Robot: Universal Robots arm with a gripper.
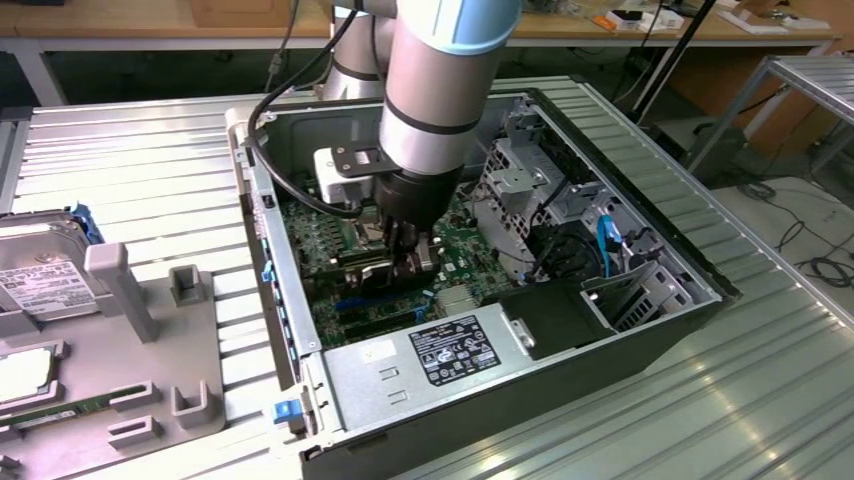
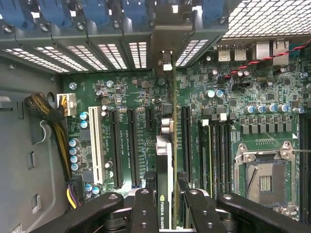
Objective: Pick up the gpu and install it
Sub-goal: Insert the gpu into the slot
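Exterior cam sits high and off to the side, looking down into the open PC case point(image 1: 667, 250). Wrist cam looks close, straight down at the motherboard point(image 2: 136, 97); both share it.

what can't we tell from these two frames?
- Exterior view: the thin greenish gpu card and the claw tips sit down inside the open black computer case, masked by the arm; card not identifiable there.
- Wrist view: card seen edge-on between the black claw fingers; whether its connector has entered a black motherboard slot is unclear.
- Wrist view: the card's near end is cut off by the picture's edge.
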